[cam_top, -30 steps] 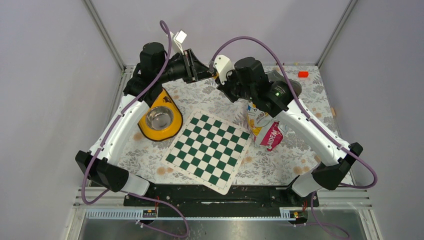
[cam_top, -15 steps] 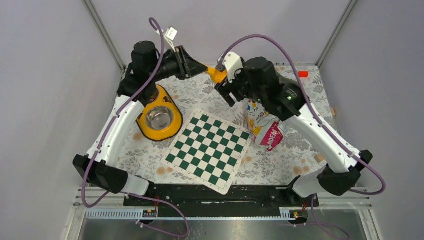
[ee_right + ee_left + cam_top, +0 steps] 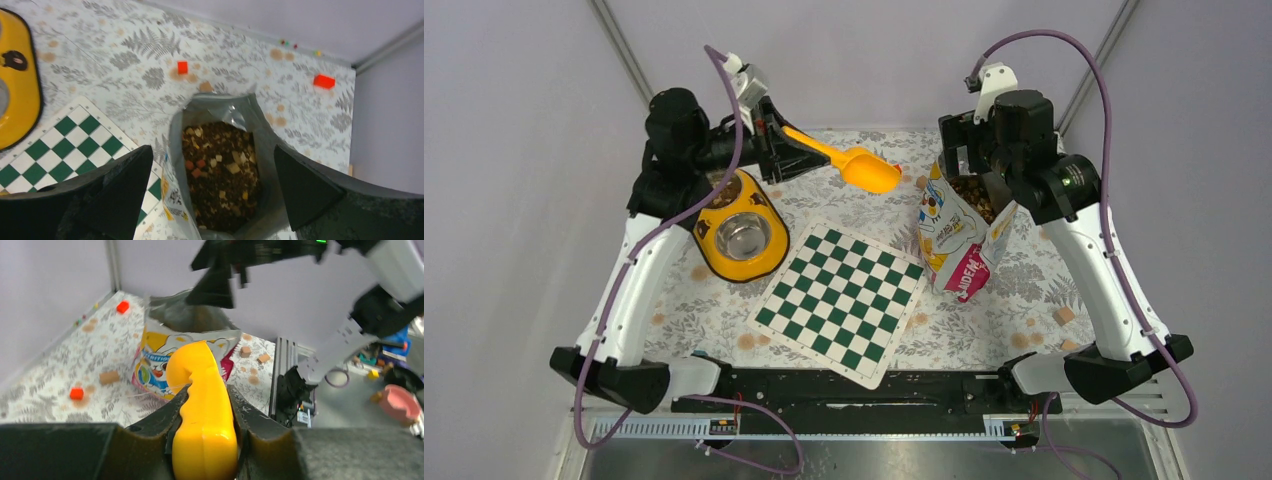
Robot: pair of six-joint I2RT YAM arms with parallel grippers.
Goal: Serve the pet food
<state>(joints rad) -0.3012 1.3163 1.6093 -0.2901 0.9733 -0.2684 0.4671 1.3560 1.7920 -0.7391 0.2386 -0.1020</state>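
The pet food [image 3: 222, 172], dark brown kibble with tan and reddish bits, lies inside an open printed bag [image 3: 954, 235] standing at the right of the mat. My right gripper [image 3: 212, 150] hangs open directly above the bag's mouth [image 3: 976, 195], one finger on each side, touching nothing. My left gripper [image 3: 205, 400] is shut on the handle of a yellow-orange scoop [image 3: 864, 168], held in the air left of the bag [image 3: 185, 347]. A yellow stand with a steel bowl [image 3: 742, 236] sits at the left; the bowl looks empty.
A green-and-white chessboard [image 3: 844, 298] lies between the stand and the bag. Small red cubes [image 3: 324, 81] and tan wooden blocks [image 3: 1063, 316] are scattered on the floral mat. Grey walls close in the back and sides.
My right gripper has opened, left the scoop and swung right to above the bag. The left arm has drawn back left and up with the scoop.
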